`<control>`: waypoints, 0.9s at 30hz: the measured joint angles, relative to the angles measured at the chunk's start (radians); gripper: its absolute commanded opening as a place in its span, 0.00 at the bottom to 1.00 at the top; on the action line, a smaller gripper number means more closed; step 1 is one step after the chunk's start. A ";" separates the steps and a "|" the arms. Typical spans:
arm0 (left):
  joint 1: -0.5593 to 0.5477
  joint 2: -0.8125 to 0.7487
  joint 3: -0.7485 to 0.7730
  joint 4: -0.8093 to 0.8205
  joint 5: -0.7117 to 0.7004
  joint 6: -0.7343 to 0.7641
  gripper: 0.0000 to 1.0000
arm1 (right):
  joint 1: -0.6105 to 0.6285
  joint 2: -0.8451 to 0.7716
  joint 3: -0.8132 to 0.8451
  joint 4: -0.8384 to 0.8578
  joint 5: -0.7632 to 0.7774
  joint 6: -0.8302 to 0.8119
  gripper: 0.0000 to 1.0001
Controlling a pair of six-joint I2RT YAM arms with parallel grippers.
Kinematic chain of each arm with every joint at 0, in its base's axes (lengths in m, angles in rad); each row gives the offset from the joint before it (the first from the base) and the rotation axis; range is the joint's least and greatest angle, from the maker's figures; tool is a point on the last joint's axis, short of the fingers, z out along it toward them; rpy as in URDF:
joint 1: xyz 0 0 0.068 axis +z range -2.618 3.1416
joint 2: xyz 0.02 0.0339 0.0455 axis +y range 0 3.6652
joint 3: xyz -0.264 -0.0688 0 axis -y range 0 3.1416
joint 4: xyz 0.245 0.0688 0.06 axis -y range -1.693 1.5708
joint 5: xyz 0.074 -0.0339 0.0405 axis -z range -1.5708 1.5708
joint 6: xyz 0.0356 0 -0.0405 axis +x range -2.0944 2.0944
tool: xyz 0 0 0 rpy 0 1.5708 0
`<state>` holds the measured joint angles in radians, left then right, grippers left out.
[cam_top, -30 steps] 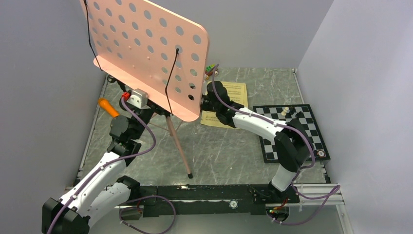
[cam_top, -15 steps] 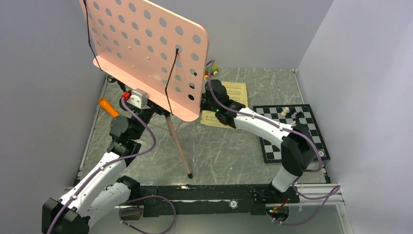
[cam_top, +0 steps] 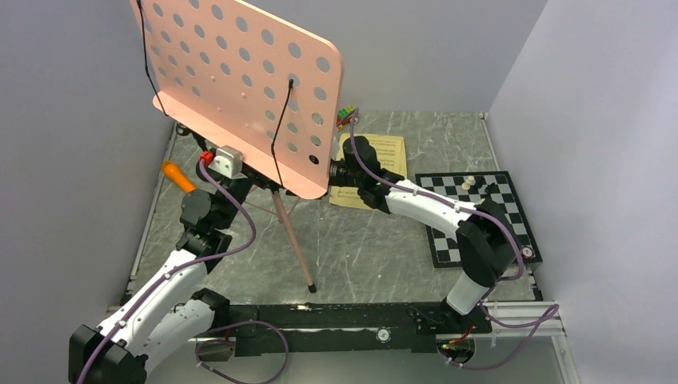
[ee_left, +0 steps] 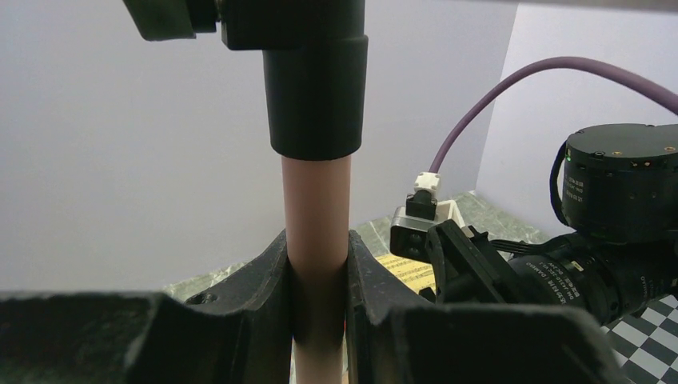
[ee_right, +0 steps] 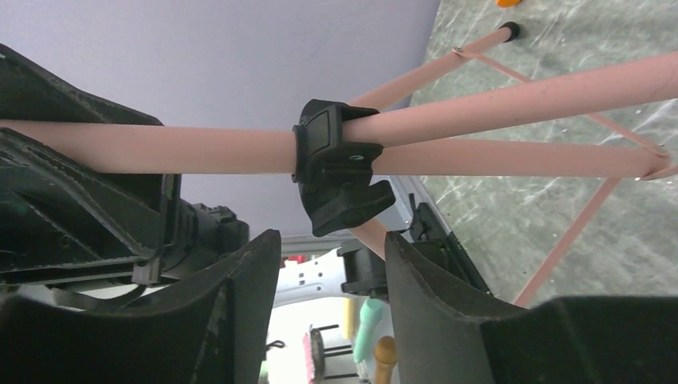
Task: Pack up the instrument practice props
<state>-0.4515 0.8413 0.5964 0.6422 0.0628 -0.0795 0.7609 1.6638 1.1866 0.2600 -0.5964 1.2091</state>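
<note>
The tall pink perforated music stand (cam_top: pixel 240 88) stands at the back left on its tripod legs (cam_top: pixel 294 244). My left gripper (ee_left: pixel 317 264) is shut on the stand's pink pole (ee_left: pixel 316 200), just below a black collar (ee_left: pixel 316 88). My right gripper (ee_right: pixel 332 264) is open, its jaws just below the black clamp knob (ee_right: pixel 340 172) on the pole, not touching it. In the top view it (cam_top: pixel 329 172) sits at the desk's lower right corner. The orange toy microphone (cam_top: pixel 177 176) is at the left. Yellow sheet-music pages (cam_top: pixel 382 152) lie under the right arm. The mic stand is hidden.
A black-and-white chessboard (cam_top: pixel 488 228) with a few pieces lies at the right. Small block toy cars (cam_top: pixel 345 115) sit at the back behind the stand's desk. Grey walls close in the left, back and right sides.
My right gripper has shifted slightly beside the stand's lower right corner and its elbow has moved a little right. The left arm and the stand have not moved.
</note>
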 measured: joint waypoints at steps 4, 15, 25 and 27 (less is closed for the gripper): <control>0.000 0.000 0.000 0.000 0.000 0.000 0.00 | 0.000 0.007 -0.004 0.047 -0.012 0.066 0.52; -0.002 0.000 0.000 0.000 -0.004 0.001 0.00 | -0.003 0.070 -0.002 0.121 -0.013 0.180 0.36; -0.004 0.000 0.000 0.002 -0.008 0.005 0.00 | -0.006 0.070 0.004 0.105 -0.016 0.193 0.00; -0.004 0.000 0.000 0.003 -0.009 0.005 0.00 | -0.006 0.069 0.015 0.082 -0.015 0.166 0.00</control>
<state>-0.4553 0.8417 0.5968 0.6453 0.0540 -0.0750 0.7544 1.7332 1.2015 0.3420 -0.6117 1.3754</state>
